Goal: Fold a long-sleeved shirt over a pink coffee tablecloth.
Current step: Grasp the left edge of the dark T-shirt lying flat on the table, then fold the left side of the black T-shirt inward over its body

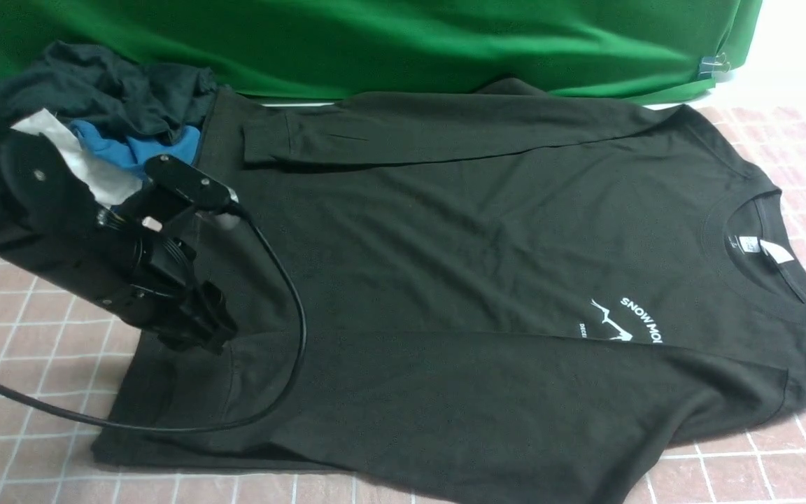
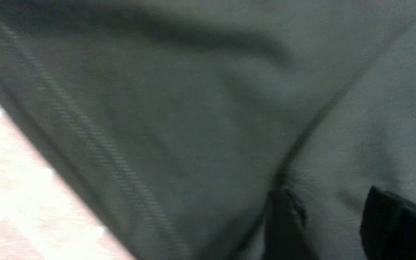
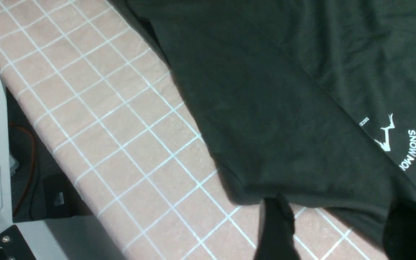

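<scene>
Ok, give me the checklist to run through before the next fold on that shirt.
1. The shirt lies flat on the tablecloth: ok.
2. The far sleeve and the near sleeve are folded across the body: ok.
3. The left claw is open over the hem end: ok.
4. Cloth gripped there: not yet, the claw is open.
5. The right claw is open high above the table: ok.
6. The clothes heap is clear of the shirt: not ok, it lies against the far hem corner.
</scene>
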Action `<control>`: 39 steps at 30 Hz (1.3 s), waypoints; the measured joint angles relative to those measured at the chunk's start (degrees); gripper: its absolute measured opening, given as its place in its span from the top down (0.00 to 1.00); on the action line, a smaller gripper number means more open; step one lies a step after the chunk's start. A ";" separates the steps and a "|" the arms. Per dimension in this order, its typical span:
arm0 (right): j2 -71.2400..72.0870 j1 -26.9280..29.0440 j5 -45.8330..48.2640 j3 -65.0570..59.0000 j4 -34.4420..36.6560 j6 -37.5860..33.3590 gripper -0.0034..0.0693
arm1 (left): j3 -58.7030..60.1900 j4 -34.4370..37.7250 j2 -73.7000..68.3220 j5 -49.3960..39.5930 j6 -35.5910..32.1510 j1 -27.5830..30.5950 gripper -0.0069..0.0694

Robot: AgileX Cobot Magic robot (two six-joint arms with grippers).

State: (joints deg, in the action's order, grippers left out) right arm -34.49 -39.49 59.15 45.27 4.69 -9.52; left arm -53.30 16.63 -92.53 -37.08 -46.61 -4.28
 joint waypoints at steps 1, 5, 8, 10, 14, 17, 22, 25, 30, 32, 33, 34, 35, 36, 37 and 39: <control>0.00 0.00 0.00 0.00 0.27 0.00 0.41 | 0.00 -1.45 -0.96 0.48 -0.05 0.06 0.43; 0.00 0.00 0.00 0.00 1.51 0.23 0.41 | 0.00 -3.30 -3.48 0.87 -0.10 0.18 0.39; 0.00 0.00 0.00 0.00 2.88 0.24 0.41 | 0.00 -4.06 -5.61 1.17 -0.55 0.18 0.39; 0.00 0.00 0.00 0.00 3.43 0.24 0.41 | 0.00 -4.27 -6.20 1.30 -1.05 0.18 0.40; 0.00 0.00 -0.21 0.00 4.06 0.24 0.41 | -0.02 -4.41 -7.33 1.31 -1.44 0.18 0.45; 0.00 0.00 -1.15 0.00 4.17 0.24 0.41 | -0.19 -4.41 -7.52 0.62 -1.49 0.18 0.51; 0.00 0.00 -2.81 0.00 4.28 0.24 0.41 | -0.24 -3.93 -7.20 -0.88 -1.49 0.18 0.69; 0.00 0.00 -3.27 0.00 4.28 0.24 0.41 | -0.24 -4.20 -6.17 -1.70 -1.49 0.18 0.78; 0.00 0.00 -4.47 0.00 4.28 0.24 0.41 | -0.24 -4.59 -2.55 -2.64 -1.37 0.18 0.87; 0.00 0.00 -5.16 0.00 4.28 0.24 0.41 | -0.24 -4.35 -1.16 -2.42 -1.33 0.18 0.87; 0.00 0.00 -5.26 0.00 4.28 0.24 0.41 | -0.24 -4.27 -0.99 -2.41 -1.33 0.18 0.87; 0.00 0.00 -5.65 0.00 4.28 0.24 0.41 | -0.32 -4.20 0.26 -2.09 -1.26 0.18 0.87; 0.00 0.00 -5.73 0.00 4.28 0.24 0.41 | -0.42 -4.15 0.39 -2.09 -1.22 0.18 0.87; 0.00 0.00 -5.80 0.00 4.28 0.24 0.41 | -0.92 -4.09 1.00 -1.99 -0.92 0.18 0.87; 0.00 0.00 -5.80 0.00 4.28 0.24 0.41 | -1.94 -3.96 1.51 -1.99 -0.80 0.18 0.87; 0.00 0.00 -5.80 0.00 4.28 0.24 0.41 | -2.97 -3.91 1.63 -1.99 -0.80 0.18 0.87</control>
State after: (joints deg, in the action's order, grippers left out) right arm -34.49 -39.49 53.34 45.27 8.97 -9.28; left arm -56.27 12.72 -90.90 -39.07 -47.41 -4.10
